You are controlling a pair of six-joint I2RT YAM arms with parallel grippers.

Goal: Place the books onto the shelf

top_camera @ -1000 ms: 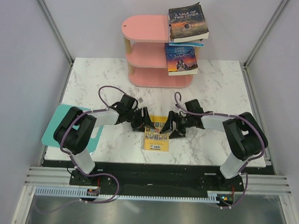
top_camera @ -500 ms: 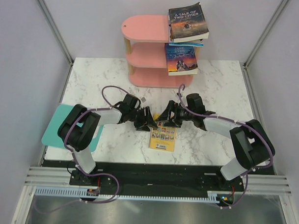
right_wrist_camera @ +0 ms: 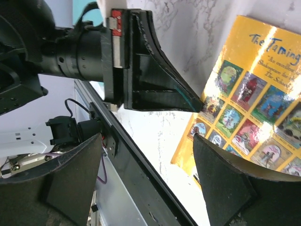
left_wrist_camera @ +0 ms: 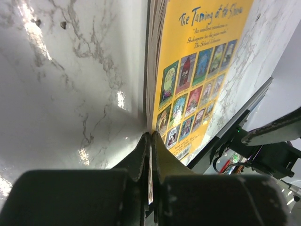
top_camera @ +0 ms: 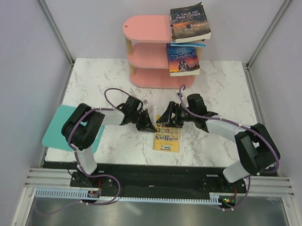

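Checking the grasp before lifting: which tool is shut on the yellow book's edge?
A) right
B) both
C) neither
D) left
D: the left tool is pressed shut on the yellow book at its edge, while the right tool stands wide open beside it.

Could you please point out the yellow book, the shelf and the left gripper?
yellow book (top_camera: 168,139), top external view, middle of its cover.
shelf (top_camera: 146,28), top external view, bare top board.
left gripper (left_wrist_camera: 150,139), left wrist view, where its fingertips meet.
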